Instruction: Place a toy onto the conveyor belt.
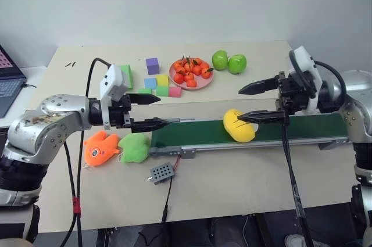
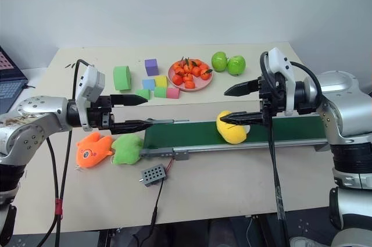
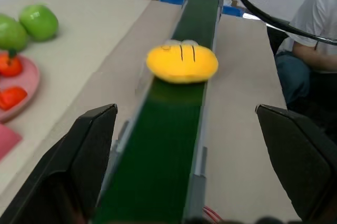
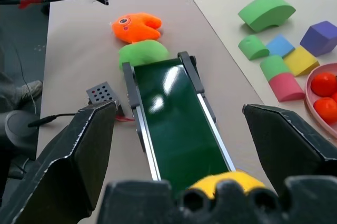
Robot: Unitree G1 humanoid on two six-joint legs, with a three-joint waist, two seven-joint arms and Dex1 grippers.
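**Toy on the belt, both grippers hanging wide**

Here's the picture: the yellow toy (image 1: 239, 125) sits on the dark green conveyor belt (image 1: 192, 131), resting across its width and bulging a little over the near rail, roughly at the middle of the belt's length. Judged from that, the placing looks done.

The right gripper (image 1: 251, 103) hovers over the toy with its jaws spread wide, 1 finger above and behind it, the other crossing in front of its top. Whether that lower tip brushes the fabric can't be told from the head views; the right wrist view shows a yellow crown between open fingers, nothing pinched.

Over at the belt's left end, the left gripper (image 1: 158, 110) also has its jaws spread, holding nothing, pointed along the belt toward the toy.

On the table (image 1: 232, 183), the orange fish plush (image 1: 100, 147) and the green plush (image 1: 134, 147) lie just off the belt's left end, with the small grey box (image 1: 160, 172) in front.

What's wanted now is a clean exit, I'd say. Lift the right gripper straight up before swinging away, so a fingertip doesn't snag the soft fabric or its loop and drag the toy over the near rail. Keep the jaws spread throughout, and keep the left arm clear of the belt.
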